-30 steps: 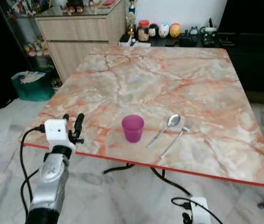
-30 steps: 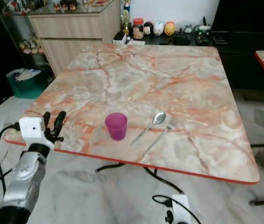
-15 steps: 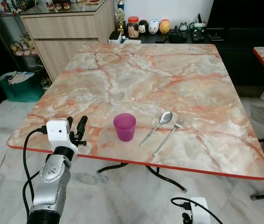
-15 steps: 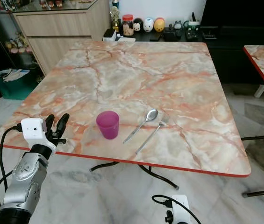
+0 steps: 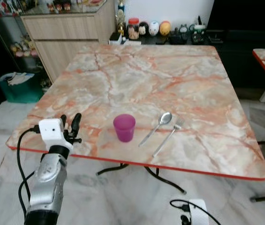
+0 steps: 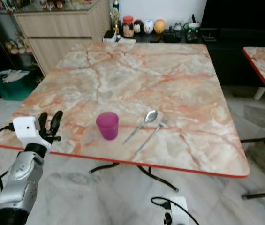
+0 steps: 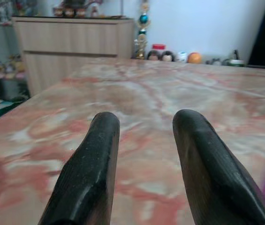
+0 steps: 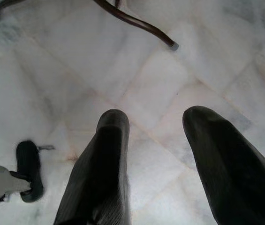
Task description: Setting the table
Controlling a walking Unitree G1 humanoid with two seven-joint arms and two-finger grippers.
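Left end effector empty beside purple cup.

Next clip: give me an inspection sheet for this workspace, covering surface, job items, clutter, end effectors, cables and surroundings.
Surface: marble-pattern table with red edge, mostly bare.
Job's things: purple cup upright near the front edge; spoon and fork lying side by side, right of it.
Clutter: nothing seen on the table.
End effectors: left end effector open, empty, raised at the table's front left edge; right end effector open, empty, hanging over the floor.
Cables: black cable looping from the left wrist; another at the right wrist.
Surroundings: wooden cabinet, green bin, jars and figurines behind the table.
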